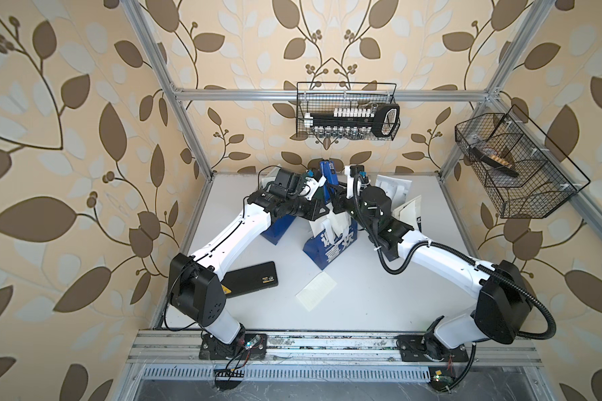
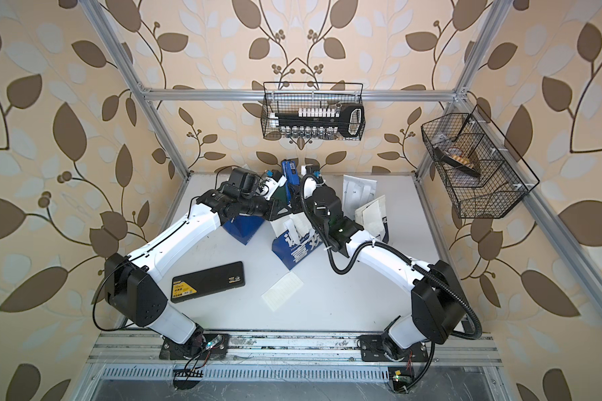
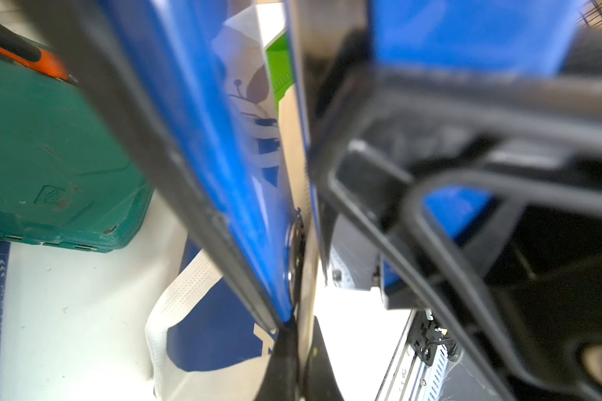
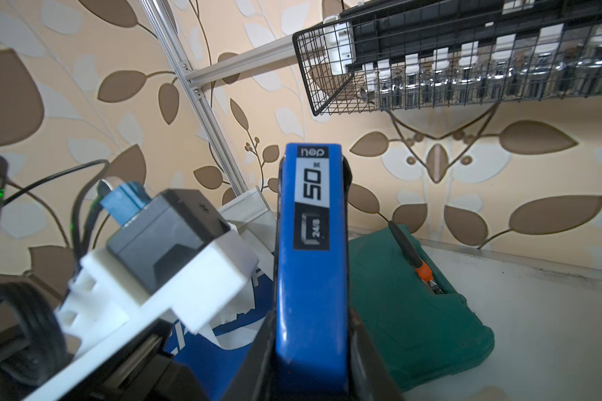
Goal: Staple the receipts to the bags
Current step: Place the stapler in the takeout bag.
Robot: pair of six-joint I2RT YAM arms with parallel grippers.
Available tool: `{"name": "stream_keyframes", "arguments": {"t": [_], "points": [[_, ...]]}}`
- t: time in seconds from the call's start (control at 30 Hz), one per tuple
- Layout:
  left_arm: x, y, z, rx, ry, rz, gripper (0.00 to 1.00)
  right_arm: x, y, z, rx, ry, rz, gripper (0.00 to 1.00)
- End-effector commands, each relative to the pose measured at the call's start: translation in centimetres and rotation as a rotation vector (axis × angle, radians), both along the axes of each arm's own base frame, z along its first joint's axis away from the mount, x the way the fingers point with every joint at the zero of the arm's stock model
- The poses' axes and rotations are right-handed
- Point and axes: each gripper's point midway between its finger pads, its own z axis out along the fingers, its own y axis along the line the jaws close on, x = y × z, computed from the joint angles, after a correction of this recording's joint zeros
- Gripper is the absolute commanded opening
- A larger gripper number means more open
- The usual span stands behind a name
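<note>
My right gripper (image 4: 311, 347) is shut on a blue stapler (image 4: 311, 260) and holds it upright over the back middle of the table (image 1: 328, 177). Beside it, my left gripper (image 3: 301, 368) is shut on a thin pale sheet seen edge-on, which runs up into the stapler's mouth (image 3: 205, 139). Whether that sheet is a receipt or a bag's rim I cannot tell. Just below both grippers stands a navy bag (image 1: 331, 250) with white lettering and white handles. Another navy bag (image 1: 277, 231) is half hidden under the left arm. A receipt (image 1: 316, 290) lies flat in front of the bags.
A flat black box (image 2: 207, 281) with a yellow label lies near the left arm's base. A dark green case (image 4: 414, 305) sits at the back wall behind the stapler. White sheets and a bag (image 1: 405, 206) lie by the right arm. Wire baskets (image 1: 346, 111) (image 1: 515, 163) hang above.
</note>
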Motion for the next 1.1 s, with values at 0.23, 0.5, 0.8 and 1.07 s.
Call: {"name": "stream_keyframes", "arguments": {"t": [0.23, 0.5, 0.8, 1.07], "points": [[1.1, -0.5, 4.9, -0.096, -0.175, -0.025, 0.00, -2.7, 0.2, -0.4, -0.023, -0.040, 0.085, 0.00], [-0.7, -1.1, 3.9, -0.103, -0.358, -0.188, 0.00, -4.8, 0.5, -2.6, -0.103, -0.010, 0.170, 0.35], [-3.9, -1.3, 2.9, -0.097, -0.560, -0.409, 0.00, -7.2, -2.3, -1.0, -0.279, -0.111, 0.183, 0.70], [-6.4, -1.0, 2.1, 0.029, -0.775, -0.542, 0.00, -8.8, -5.0, -3.2, -0.509, -0.098, 0.490, 0.80]]}}
